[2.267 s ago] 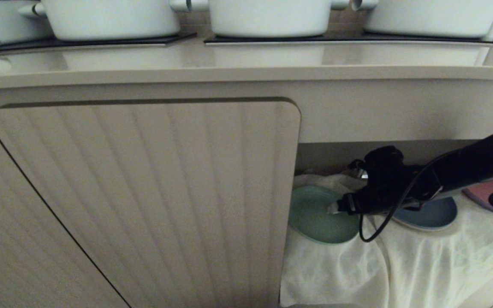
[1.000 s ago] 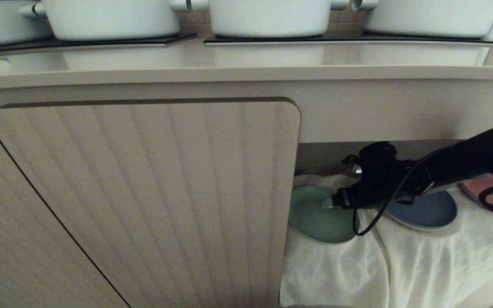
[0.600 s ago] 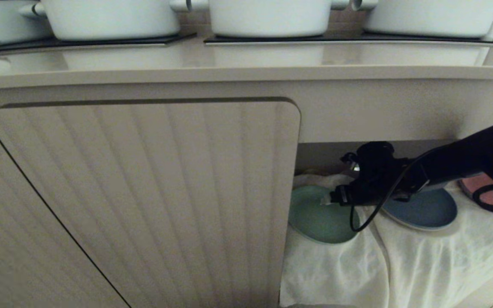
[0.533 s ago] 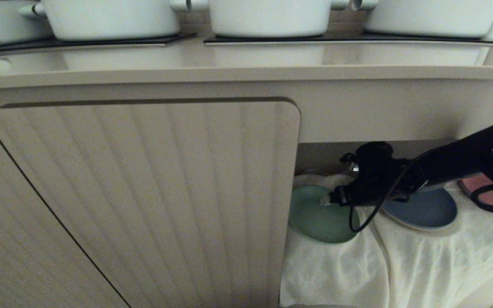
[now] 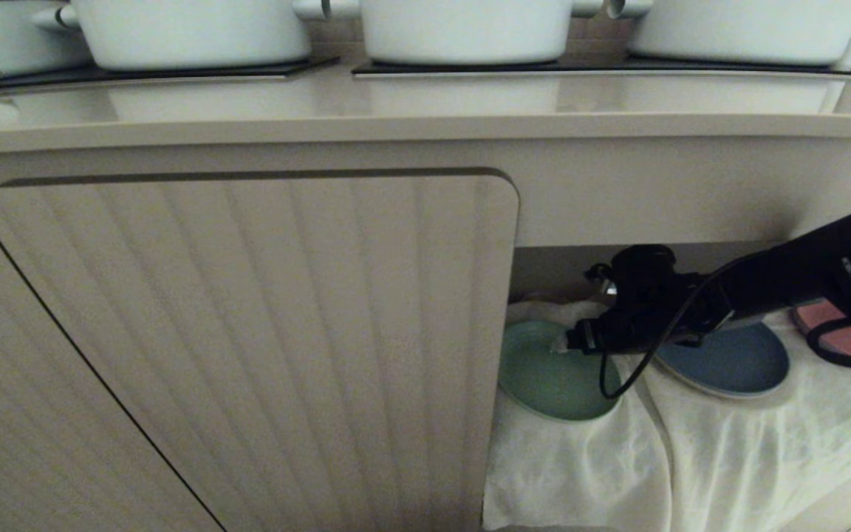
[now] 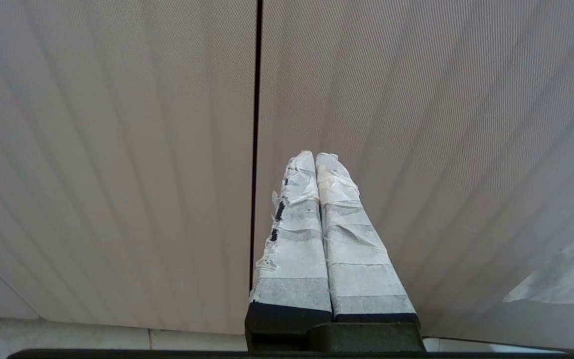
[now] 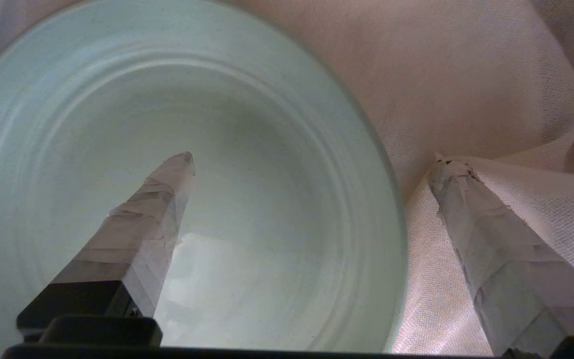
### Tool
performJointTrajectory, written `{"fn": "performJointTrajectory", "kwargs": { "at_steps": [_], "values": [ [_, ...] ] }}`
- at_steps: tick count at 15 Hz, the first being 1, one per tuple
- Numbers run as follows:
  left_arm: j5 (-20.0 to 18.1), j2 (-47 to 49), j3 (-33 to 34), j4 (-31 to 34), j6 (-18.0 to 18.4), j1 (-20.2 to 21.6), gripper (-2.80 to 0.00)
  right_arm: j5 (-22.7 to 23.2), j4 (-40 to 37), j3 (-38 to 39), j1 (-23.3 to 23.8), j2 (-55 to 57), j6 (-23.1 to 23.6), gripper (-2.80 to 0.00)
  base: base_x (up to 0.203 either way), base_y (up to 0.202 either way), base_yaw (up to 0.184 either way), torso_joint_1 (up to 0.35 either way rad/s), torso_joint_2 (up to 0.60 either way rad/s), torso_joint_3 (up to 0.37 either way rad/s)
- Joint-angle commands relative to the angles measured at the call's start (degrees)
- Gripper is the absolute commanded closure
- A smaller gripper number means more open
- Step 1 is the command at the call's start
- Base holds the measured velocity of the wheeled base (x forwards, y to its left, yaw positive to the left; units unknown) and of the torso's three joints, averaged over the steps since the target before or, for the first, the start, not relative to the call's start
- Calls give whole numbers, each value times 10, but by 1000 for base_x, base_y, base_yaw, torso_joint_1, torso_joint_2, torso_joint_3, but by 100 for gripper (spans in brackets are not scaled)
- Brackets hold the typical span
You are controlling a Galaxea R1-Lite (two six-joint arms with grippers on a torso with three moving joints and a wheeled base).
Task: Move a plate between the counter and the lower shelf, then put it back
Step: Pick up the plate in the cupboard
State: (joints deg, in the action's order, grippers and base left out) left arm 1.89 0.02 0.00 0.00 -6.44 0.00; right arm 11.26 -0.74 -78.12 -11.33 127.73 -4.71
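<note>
lower shelf [image 5: 691, 458]: plate [image 5: 544, 377] rim between spread right claw [image 7: 312, 159] fingers, seemingly.

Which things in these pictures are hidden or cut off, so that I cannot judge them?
- Head view: the right gripper fingers over the mint-green plate are too small to judge.
- Head view: the dark blue plate and pink plate are partly covered by the right arm.
- Head view: the white pots are cut off by the top edge.
- Right wrist view: whether either finger touches the plate or the white cloth cannot be told.
</note>
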Motion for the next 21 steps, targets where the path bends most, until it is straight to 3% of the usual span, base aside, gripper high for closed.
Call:
{"fn": "performJointTrajectory", "kwargs": {
  "at_steps": [1, 13, 14, 21],
  "values": [
    [0, 0, 0, 0, -1, 0, 0, 1, -1, 1, 0, -1, 0, -280, 0, 0, 0, 0, 0, 0],
    [0, 0, 0, 0, -1, 0, 0, -1, -8, 2, 2, -4, 1, -280, 0, 0, 0, 0, 0, 0],
    [0, 0, 0, 0, -1, 0, 0, -1, -7, 2, 3, -3, 1, 0, 0, 0, 0, 0, 0, 0],
    [0, 0, 0, 0, -1, 0, 0, -11, -7, 3, 3, -4, 1, 0, 0, 0, 0, 0, 0, 0]
  ]
}}
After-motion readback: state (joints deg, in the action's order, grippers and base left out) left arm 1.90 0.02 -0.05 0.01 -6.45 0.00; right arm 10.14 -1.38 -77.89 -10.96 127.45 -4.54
